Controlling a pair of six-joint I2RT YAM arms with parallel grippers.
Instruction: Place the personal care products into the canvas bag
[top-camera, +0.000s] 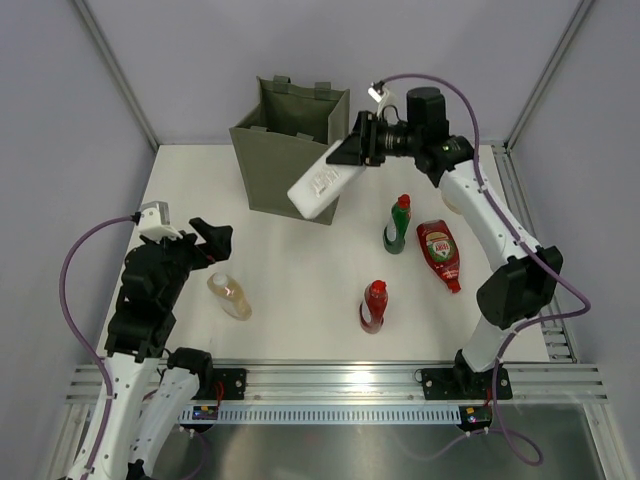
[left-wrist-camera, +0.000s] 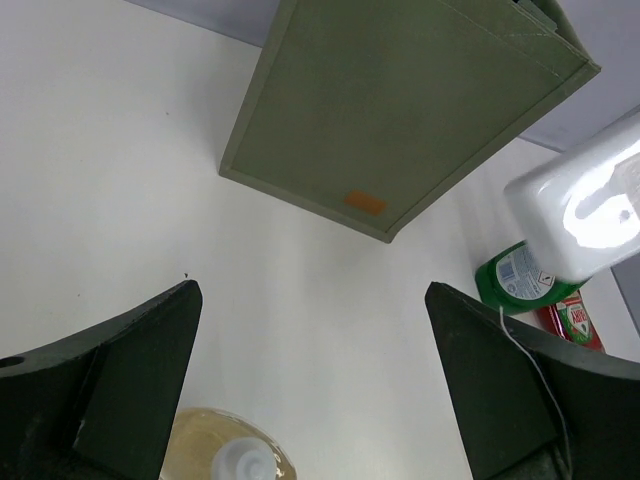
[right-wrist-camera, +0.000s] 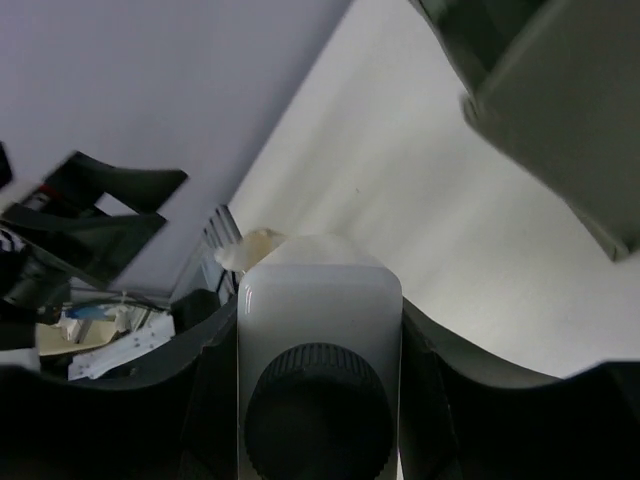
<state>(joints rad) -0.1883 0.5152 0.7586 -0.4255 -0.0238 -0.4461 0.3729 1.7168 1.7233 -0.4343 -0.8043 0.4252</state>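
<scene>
White bottle (top-camera: 322, 185), clamped at its dark-capped end between the jaws of the right gripper (top-camera: 350, 152), is held tilted and raised at the near right corner of the canvas bag (top-camera: 275, 160) at twelve o'clock, presumably for carrying over the rim. Left gripper (top-camera: 210, 243), jaws wide apart, hovers at eight o'clock over an amber bottle (top-camera: 230, 296), probably its next pick. Green bottle (top-camera: 397, 225) stands at three o'clock.

A white bench (top-camera: 300, 300) stands inside pale grey walls (top-camera: 200, 40) that meet at silver corner posts (top-camera: 115, 70). A slotted aluminium rail (top-camera: 340, 385) runs along its near edge. Light is soft and even.
</scene>
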